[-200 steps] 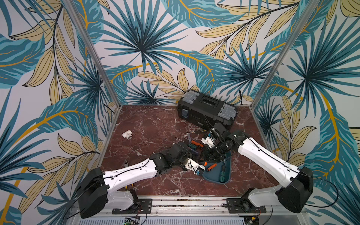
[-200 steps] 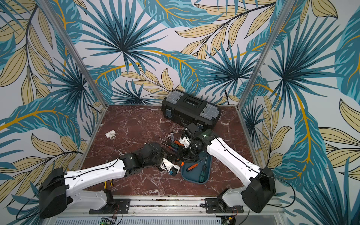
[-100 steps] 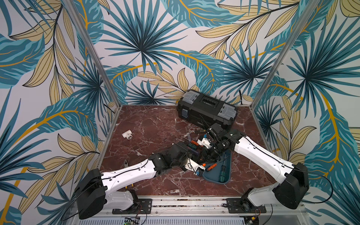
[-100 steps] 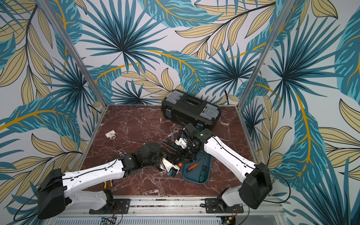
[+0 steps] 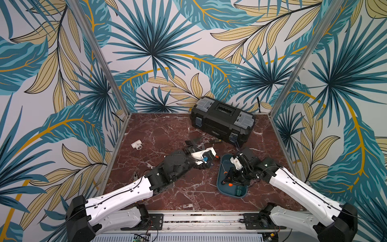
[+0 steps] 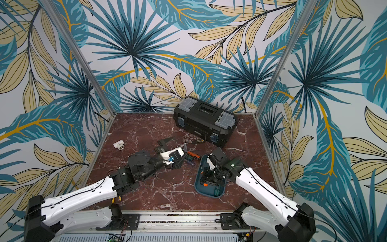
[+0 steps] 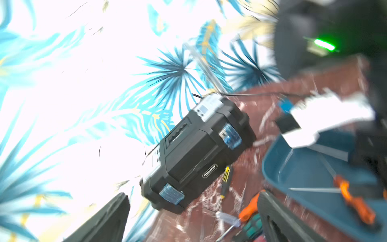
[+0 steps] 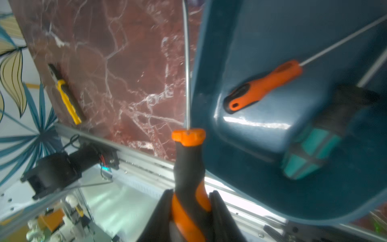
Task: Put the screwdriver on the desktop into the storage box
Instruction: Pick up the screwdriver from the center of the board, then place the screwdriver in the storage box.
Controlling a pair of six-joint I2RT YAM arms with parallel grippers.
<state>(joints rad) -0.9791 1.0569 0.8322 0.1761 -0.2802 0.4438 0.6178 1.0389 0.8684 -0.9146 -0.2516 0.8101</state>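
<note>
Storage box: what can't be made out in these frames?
Storage box floor, both top views: middle hidden by the right gripper.
Held screwdriver tip, right wrist view: cut off by the picture edge.
Green-handled screwdriver, right wrist view: blurred, shaft end cut off.
Desktop screwdrivers, left wrist view: blurred, partly behind a jaw.

Both top views are evenly bright and sharp, with soft shadows. The left wrist view is motion-blurred, its upper left blown white. In the right wrist view, glare streaks the storage box [image 8: 255, 124].

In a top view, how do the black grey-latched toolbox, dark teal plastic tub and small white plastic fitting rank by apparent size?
In a top view, largest first:
1. black toolbox
2. dark teal tub
3. white fitting
</note>
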